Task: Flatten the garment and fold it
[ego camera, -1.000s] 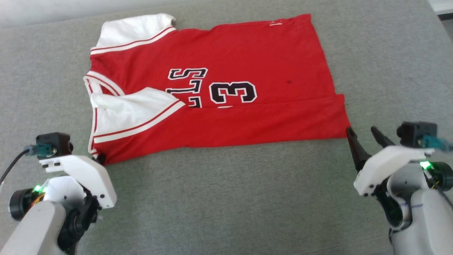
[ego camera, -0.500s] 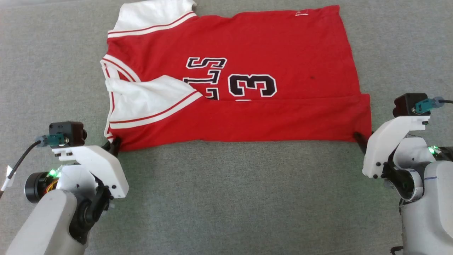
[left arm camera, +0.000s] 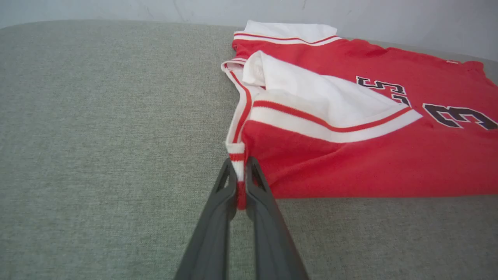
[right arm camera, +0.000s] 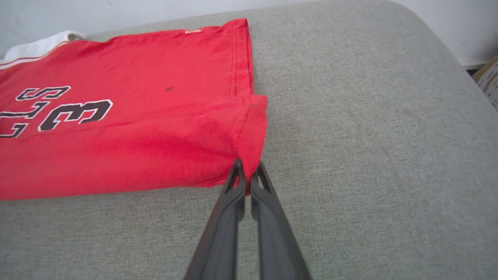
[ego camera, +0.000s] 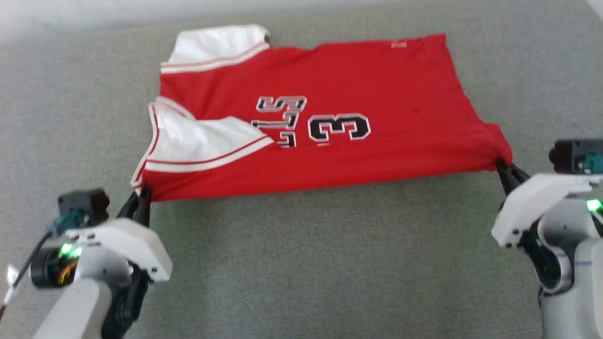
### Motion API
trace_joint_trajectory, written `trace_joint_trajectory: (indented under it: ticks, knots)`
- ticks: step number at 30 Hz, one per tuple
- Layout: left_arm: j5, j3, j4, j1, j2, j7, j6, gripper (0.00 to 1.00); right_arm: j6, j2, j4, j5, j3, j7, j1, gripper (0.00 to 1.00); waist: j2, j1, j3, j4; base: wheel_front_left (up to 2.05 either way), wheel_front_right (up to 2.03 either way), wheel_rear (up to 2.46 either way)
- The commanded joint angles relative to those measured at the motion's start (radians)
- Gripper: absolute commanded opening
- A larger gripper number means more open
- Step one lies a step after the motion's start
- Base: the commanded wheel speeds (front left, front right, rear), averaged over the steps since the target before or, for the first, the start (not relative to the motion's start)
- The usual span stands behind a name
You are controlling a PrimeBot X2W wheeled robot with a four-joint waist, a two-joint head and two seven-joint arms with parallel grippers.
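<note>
The garment [ego camera: 330, 84] is a red T-shirt with white sleeves and black lettering, spread sideways on the grey cushion, its near long edge folded over. My left gripper [ego camera: 141, 195] is shut on the garment's near left corner, pinching striped trim [left arm camera: 237, 155] between its fingers [left arm camera: 221, 202]. My right gripper [ego camera: 501, 165] is shut on the garment's near right corner [right arm camera: 251, 147], the red hem bunched at its fingertips [right arm camera: 237, 179]. Both held corners are raised a little off the cushion. One white sleeve [ego camera: 207, 141] lies folded onto the red front.
The grey fabric surface [ego camera: 306, 263] stretches wide in front of the garment and to both sides. A pale wall [left arm camera: 116, 7] runs behind it. At the far right edge the cushion curves down beside a cardboard-like object [right arm camera: 488, 79].
The right gripper has gone from open to being shut on the near right corner, and the near edge has lifted. The head camera has shifted, so the whole picture has moved.
</note>
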Motion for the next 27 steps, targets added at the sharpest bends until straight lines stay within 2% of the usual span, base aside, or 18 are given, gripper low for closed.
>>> trace_joint_trajectory:
  ticks: [1, 6, 11, 13, 19, 27]
  knots:
    - [0.009, 0.01, -0.016, 0.027, 0.007, -0.009, 0.015, 0.0, -0.002, -0.001, -0.013, 0.003, -0.005, -0.01, 0.023, 0.0, 0.0, -0.0001, -0.047, 0.004, 0.0, 0.0, 0.0]
    - [0.009, 0.021, -0.125, 0.147, 0.033, 0.021, 0.074, 0.0, -0.002, -0.001, -0.088, 0.002, -0.032, 0.022, 0.117, 0.0, 0.0, -0.0001, -0.086, 0.009, 0.0, 0.0, 0.0]
    - [0.0, 0.007, -0.208, 0.276, 0.055, 0.099, 0.135, 0.0, -0.002, -0.001, -0.141, 0.015, -0.041, 0.134, 0.227, 0.0, 0.0, -0.0001, -0.096, 0.011, 0.0, 0.0, 0.0]
    - [-0.013, -0.003, -0.225, 0.317, 0.054, 0.124, 0.145, 0.0, -0.002, -0.001, -0.149, 0.022, -0.047, 0.174, 0.268, 0.0, 0.0, -0.0001, -0.091, 0.012, 0.0, 0.0, 0.0]
    - [-0.044, -0.03, -0.195, 0.34, 0.028, 0.143, 0.13, 0.0, -0.002, -0.001, -0.109, 0.013, -0.047, 0.187, 0.319, 0.0, 0.0, -0.0001, -0.056, 0.017, 0.0, 0.0, 0.0]
    - [-0.053, -0.053, -0.063, 0.287, -0.016, 0.094, 0.076, 0.0, -0.002, -0.001, 0.041, 0.039, -0.024, 0.091, 0.288, 0.0, 0.0, -0.0001, -0.043, 0.01, 0.0, 0.0, 0.0]
